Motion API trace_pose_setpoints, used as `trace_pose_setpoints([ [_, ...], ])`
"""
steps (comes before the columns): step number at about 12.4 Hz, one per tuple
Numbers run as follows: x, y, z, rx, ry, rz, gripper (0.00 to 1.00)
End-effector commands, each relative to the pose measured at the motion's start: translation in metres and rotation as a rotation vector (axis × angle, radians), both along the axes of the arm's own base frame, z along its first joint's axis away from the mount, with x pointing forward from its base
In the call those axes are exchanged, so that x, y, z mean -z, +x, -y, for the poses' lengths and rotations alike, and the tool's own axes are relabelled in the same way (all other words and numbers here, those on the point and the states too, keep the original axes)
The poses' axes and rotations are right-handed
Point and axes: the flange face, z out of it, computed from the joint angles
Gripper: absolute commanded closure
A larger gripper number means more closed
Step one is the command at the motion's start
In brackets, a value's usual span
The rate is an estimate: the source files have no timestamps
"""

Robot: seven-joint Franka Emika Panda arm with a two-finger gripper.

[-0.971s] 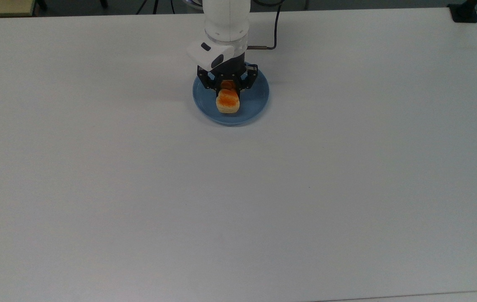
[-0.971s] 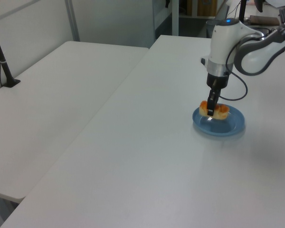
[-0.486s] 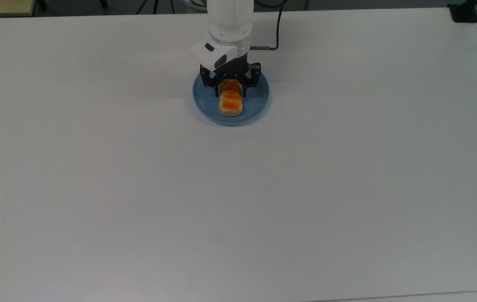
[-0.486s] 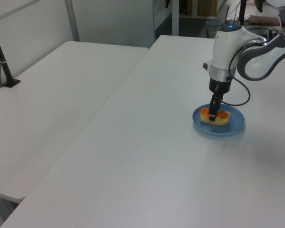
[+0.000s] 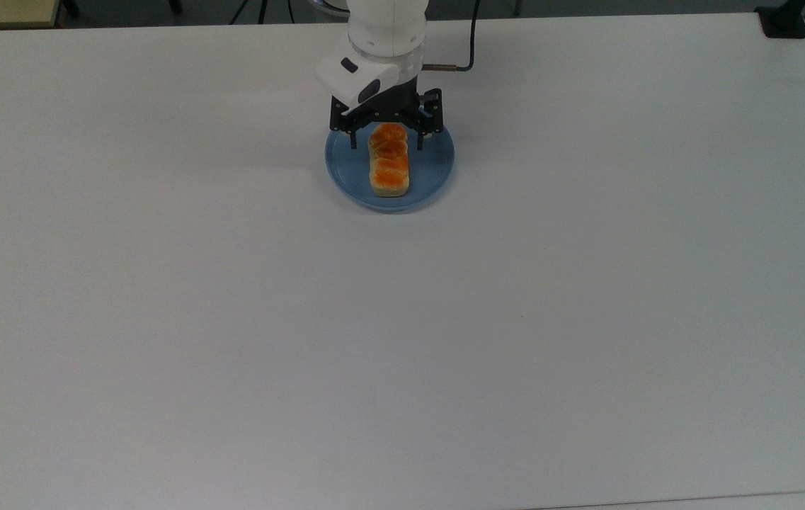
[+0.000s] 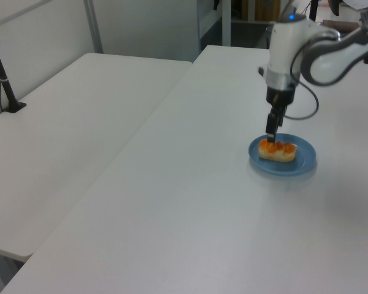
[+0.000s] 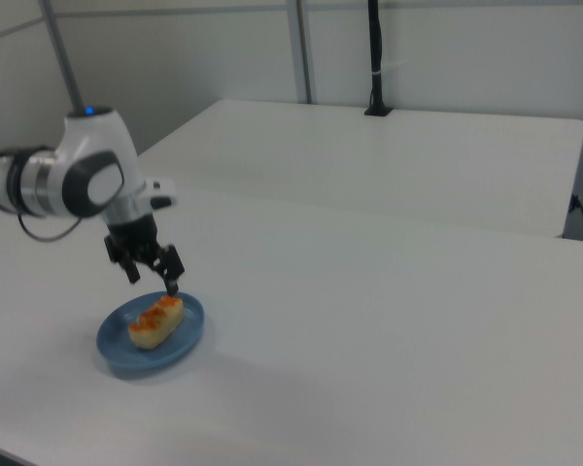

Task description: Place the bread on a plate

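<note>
The bread [image 5: 389,159], a small loaf with a glossy orange-brown top and pale sides, lies flat on the round light-blue plate [image 5: 433,172]. The left view has the bread [image 6: 278,150] on the plate [image 6: 302,163], and so does the right view, with bread [image 7: 156,321] on plate [image 7: 188,341]. My gripper [image 5: 386,145] hangs open just above the loaf's far end, its black fingers [image 5: 353,138] spread to either side and holding nothing. It also appears raised over the loaf as the gripper [image 6: 272,135] in the left view and the gripper [image 7: 155,282] in the right view.
The plate sits on a wide white table [image 5: 402,319]. A black cable [image 5: 469,42] runs from the wrist toward the table's far edge. A black clamp base [image 5: 784,21] stands at the top view's upper right corner. A second white table [image 6: 67,128] adjoins.
The gripper set the bread down flat on the plate, opened, and has risen away from it. More of the loaf's length shows now in the top view.
</note>
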Motion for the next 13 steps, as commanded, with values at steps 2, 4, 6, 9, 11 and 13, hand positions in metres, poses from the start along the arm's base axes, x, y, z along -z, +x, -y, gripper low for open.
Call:
trace_pose_setpoints([
  [2, -0.095, 0.024, 0.012, 0.02, -0.007, -0.007, 0.0],
  [4, -0.139, 0.03, 0.036, 0.028, -0.019, -0.017, 0.0],
  [6, -0.183, 0.031, 0.058, 0.068, -0.019, -0.017, 0.0],
  [9, -0.208, 0.026, 0.068, 0.086, -0.021, -0.02, 0.0],
  [11, -0.22, 0.023, 0.082, 0.11, -0.023, -0.023, 0.0],
  [13, -0.223, 0.021, 0.085, 0.103, -0.022, -0.033, 0.0],
])
